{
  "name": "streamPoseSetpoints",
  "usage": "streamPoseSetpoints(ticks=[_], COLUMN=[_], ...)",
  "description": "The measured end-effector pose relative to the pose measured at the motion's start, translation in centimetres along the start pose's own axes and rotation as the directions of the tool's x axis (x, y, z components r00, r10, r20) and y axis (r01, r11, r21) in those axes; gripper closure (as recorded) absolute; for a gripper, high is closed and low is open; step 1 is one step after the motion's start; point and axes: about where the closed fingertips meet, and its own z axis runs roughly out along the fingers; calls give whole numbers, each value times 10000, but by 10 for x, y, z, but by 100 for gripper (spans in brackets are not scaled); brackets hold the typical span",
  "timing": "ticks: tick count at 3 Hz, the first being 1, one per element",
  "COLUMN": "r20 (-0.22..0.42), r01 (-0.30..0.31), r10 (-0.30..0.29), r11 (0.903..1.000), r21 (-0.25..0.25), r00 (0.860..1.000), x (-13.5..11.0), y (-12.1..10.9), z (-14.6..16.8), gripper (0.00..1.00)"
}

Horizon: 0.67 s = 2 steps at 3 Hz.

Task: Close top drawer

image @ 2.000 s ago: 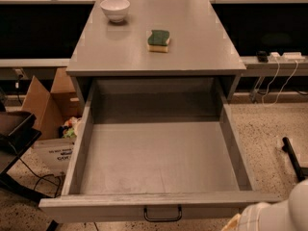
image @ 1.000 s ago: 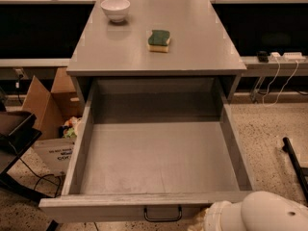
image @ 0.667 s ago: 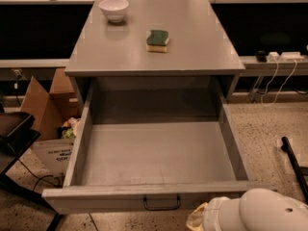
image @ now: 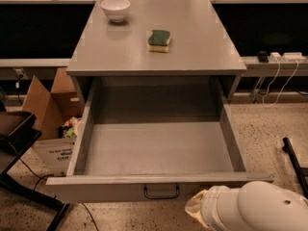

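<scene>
Top drawer pulled mostly out; rigid, empty, probably slides light. Push front panel beside loop handle. Claw just right of handle, below front panel; cannot tell whether spread or pressed together.

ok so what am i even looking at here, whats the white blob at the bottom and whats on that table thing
There is one camera, looking down at the front of a grey cabinet. The white rounded shape is the robot's arm. Its end effector, the part that grasps, is the cream tip at the bottom edge, just right of the drawer's dark handle. It grips nothing, but I cannot tell whether it is spread or pressed together. The top drawer is pulled far out and shows a bare grey inside. On the cabinet top sit a white bowl and a green and yellow sponge. A cardboard box stands on the floor to the left.
</scene>
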Motion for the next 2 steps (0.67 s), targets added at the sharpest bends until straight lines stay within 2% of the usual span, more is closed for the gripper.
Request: streamPoseSetpoints(ticks=[2], r20=[822], r01=[661], r10=[-746], r11=[9926], r21=[1017], r00=[9938], x=[-50], y=[-51], z=[-4], gripper=[100])
